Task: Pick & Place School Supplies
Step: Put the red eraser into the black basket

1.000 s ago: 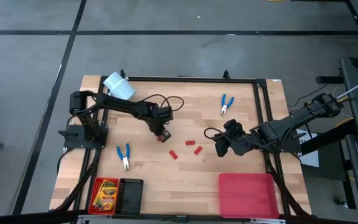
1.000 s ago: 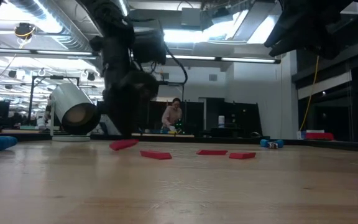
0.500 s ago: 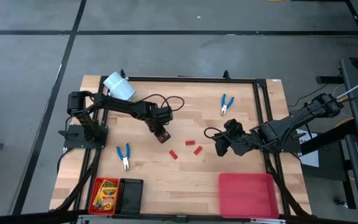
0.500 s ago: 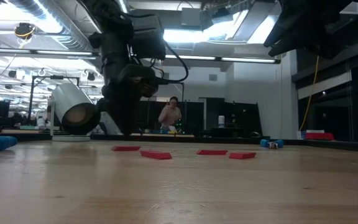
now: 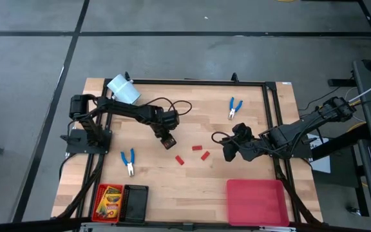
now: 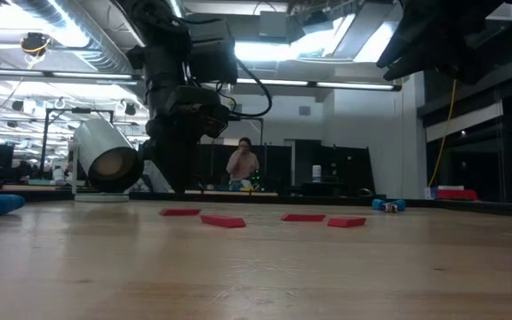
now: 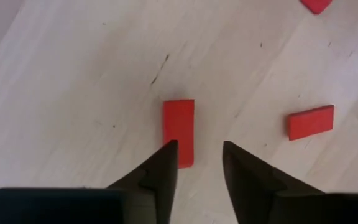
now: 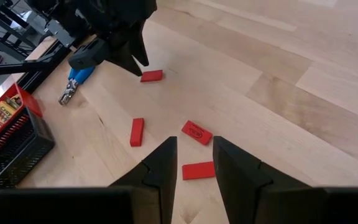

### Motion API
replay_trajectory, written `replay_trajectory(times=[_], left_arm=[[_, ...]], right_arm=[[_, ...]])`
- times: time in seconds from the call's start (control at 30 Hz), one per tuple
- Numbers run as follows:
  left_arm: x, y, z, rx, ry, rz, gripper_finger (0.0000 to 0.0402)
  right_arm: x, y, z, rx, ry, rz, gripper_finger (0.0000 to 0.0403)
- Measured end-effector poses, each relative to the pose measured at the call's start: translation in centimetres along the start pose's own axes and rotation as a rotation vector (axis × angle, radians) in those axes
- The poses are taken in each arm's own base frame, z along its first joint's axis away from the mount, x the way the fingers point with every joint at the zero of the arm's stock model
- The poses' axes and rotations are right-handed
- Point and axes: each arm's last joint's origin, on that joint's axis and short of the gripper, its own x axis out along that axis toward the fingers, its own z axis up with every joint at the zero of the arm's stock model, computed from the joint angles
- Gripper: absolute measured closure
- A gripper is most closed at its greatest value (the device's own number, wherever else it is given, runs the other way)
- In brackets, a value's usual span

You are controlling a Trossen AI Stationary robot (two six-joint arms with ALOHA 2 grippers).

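Observation:
Several small red pieces lie flat on the wooden table: one (image 7: 179, 130) under my left gripper (image 7: 197, 152), three more (image 5: 197, 147) toward the middle. My left gripper (image 5: 168, 137) is open, with its fingers over that piece's near end. My right gripper (image 8: 194, 149) hovers open with nothing in it, above the table just right of the pieces (image 5: 230, 151). Blue-handled pliers lie at the near left (image 5: 129, 161) and the far right (image 5: 235, 107). A yellow-and-green crayon box (image 5: 108, 201) sits in a small red tray. My left gripper points down at the red piece, and one fingertip (image 7: 168, 152) overlaps the piece's near corner (image 7: 184, 160) in the wrist view. I cannot tell whether it touches. The piece lies flat on the table, off to one side of the gap.
A pale cylinder (image 5: 123, 88) lies at the far left corner. A black tray (image 5: 134, 201) stands beside the small red tray at the near left. A larger red tray (image 5: 257, 201) sits at the near right. Bare wood lies between the trays.
My left gripper has opened and let go of the red piece. The piece was tilted with one end raised between the fingers; it now lies flat on the table in the same spot.

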Motion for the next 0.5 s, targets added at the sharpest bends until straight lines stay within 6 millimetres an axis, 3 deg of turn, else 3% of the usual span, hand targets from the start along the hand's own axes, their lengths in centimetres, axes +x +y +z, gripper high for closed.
replay_trajectory(times=[0.23,0.5], left_arm=[[0.9,-0.5,-0.2,0.036,0.019,0.003,0.023],[2.0,-0.4,-0.2,0.03,0.037,0.022,0.0231]], right_arm=[[0.0,0.0,0.0,-0.002,-0.003,-0.004,0.0295],[0.0,-0.1,0.0,0.006,0.0,-0.008,0.0295]])
